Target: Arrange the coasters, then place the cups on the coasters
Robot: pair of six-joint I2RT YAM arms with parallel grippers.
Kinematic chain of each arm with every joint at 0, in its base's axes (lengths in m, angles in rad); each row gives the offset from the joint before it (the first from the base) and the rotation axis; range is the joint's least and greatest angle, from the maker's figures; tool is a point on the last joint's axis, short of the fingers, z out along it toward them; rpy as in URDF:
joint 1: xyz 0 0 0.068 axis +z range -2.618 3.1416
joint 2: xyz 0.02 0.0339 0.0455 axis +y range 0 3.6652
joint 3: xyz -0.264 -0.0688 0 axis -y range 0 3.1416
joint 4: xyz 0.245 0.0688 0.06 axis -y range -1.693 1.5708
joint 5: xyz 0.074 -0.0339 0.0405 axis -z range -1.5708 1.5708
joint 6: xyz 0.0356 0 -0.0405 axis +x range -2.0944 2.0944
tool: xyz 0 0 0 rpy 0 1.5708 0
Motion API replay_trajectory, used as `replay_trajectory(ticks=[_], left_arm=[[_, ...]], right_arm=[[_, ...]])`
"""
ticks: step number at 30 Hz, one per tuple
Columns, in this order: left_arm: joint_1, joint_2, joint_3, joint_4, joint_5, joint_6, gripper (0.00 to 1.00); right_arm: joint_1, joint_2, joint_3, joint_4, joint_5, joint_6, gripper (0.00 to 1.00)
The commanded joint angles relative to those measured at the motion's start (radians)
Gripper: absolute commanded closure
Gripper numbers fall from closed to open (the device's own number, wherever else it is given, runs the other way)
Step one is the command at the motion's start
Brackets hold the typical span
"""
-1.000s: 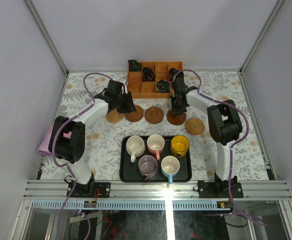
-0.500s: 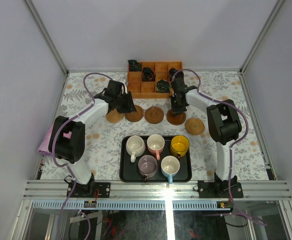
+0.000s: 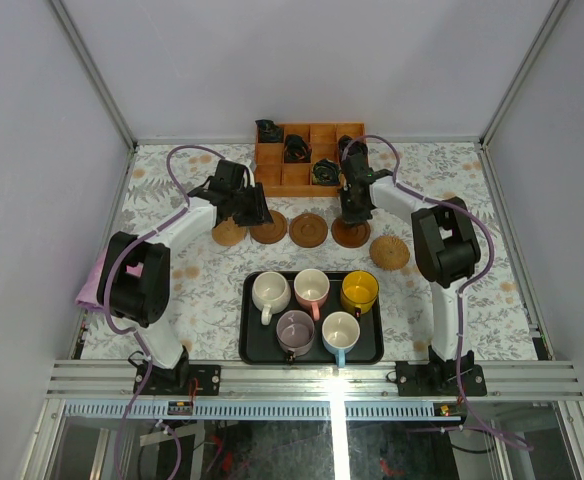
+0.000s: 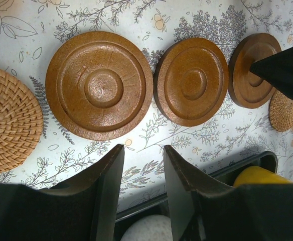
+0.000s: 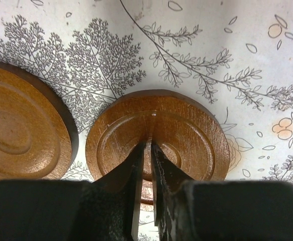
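Five coasters lie in a row beyond the tray: a woven coaster, three wooden ones, and a second woven coaster. My right gripper is shut, its tips resting on the middle of the right-hand wooden coaster. My left gripper is open and holds nothing. It hovers over bare cloth just near of the left wooden coaster. The cups stand on a black tray: cream, pink, yellow, mauve, light blue.
An orange wooden box with square cells stands at the back centre, with small dark objects in some cells. A pink cloth hangs at the table's left edge. The tray's far rim lies close under the left fingers.
The right arm has shifted slightly toward the back, and the coaster under its tips with it. The left arm and the cups have not moved.
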Motion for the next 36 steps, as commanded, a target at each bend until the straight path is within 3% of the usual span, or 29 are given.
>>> replay_trajectory(ticks=[1, 9, 19, 28, 36], left_arm=[[0.006, -0.009, -0.005, 0.039, 0.005, 0.005, 0.63], [0.007, -0.016, -0.004, 0.048, 0.002, 0.011, 0.63], [0.007, -0.077, 0.006, 0.075, 0.000, 0.074, 0.62], [0.009, -0.225, -0.127, 0.189, -0.036, 0.115, 0.61], [0.016, -0.476, -0.317, 0.366, -0.138, 0.123, 0.61]], right_arm=[[0.006, 0.032, 0.046, -0.001, 0.033, -0.024, 0.82], [0.006, -0.030, 0.037, -0.013, 0.030, -0.023, 0.82], [0.006, -0.242, -0.005, -0.006, 0.066, -0.011, 0.79], [-0.001, -0.450, -0.255, -0.009, 0.264, 0.031, 0.55], [-0.067, -0.615, -0.515, 0.023, 0.294, 0.105, 0.55]])
